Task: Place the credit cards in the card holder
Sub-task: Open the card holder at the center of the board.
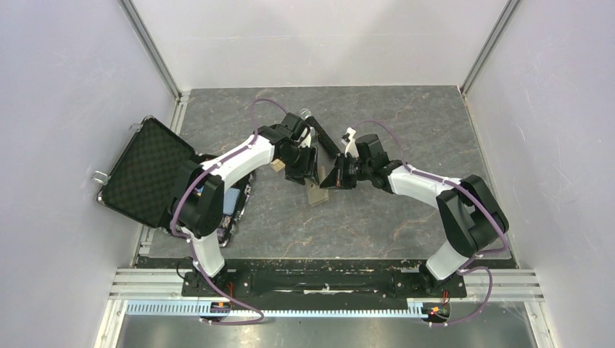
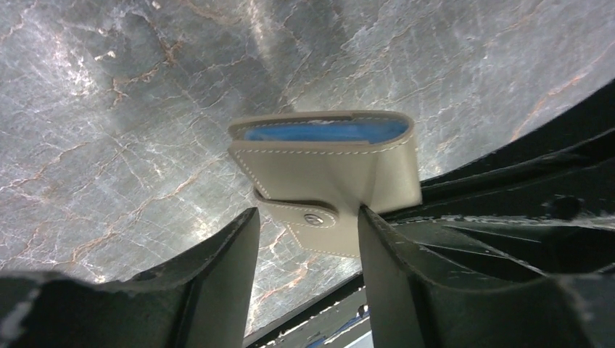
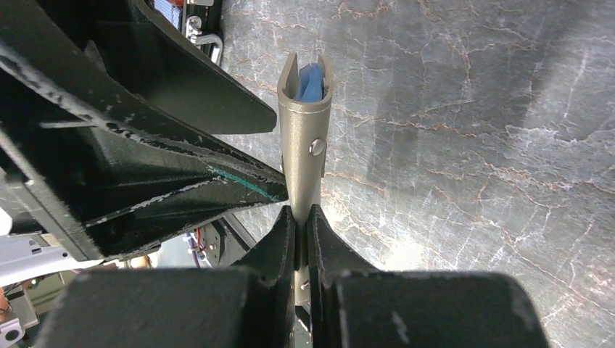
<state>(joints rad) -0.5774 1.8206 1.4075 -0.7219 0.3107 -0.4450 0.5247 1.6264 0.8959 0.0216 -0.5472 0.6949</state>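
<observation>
taupe holder (image 2: 326, 163), blue lining showing, held edge-up above the middle of the table (image 2: 109, 94); right gripper (image 3: 301, 217) clenched on its lower edge, left gripper (image 2: 306, 216) released, fingers astride its snap tab.

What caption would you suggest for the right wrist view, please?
The right gripper pinches the taupe card holder, blue lining showing.

bright overhead light, blurred foreground
</observation>
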